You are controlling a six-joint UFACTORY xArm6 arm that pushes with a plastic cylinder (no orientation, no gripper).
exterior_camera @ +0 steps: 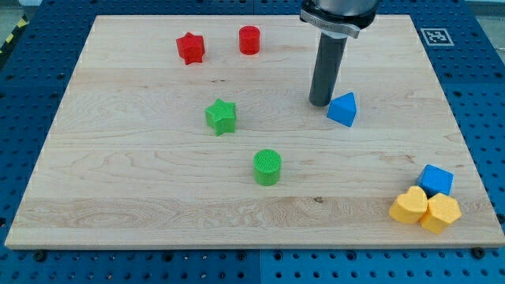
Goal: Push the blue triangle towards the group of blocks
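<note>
Yellow blocks [424, 208] and a blue cube [436, 180] cluster far down-right of my tip [320, 102], a bare rod with nothing to open or close; the blue triangle [343, 109] sits just right of it, seemingly touching, the group beyond.

A straight, dark grey cylindrical rod with a smooth matte surface hangs from a wider round black collar with a lighter, glossy metallic rim, cut off by the view's top. My tip [320, 103] is the rod's blunt, flat lower end, slightly darker.
</note>
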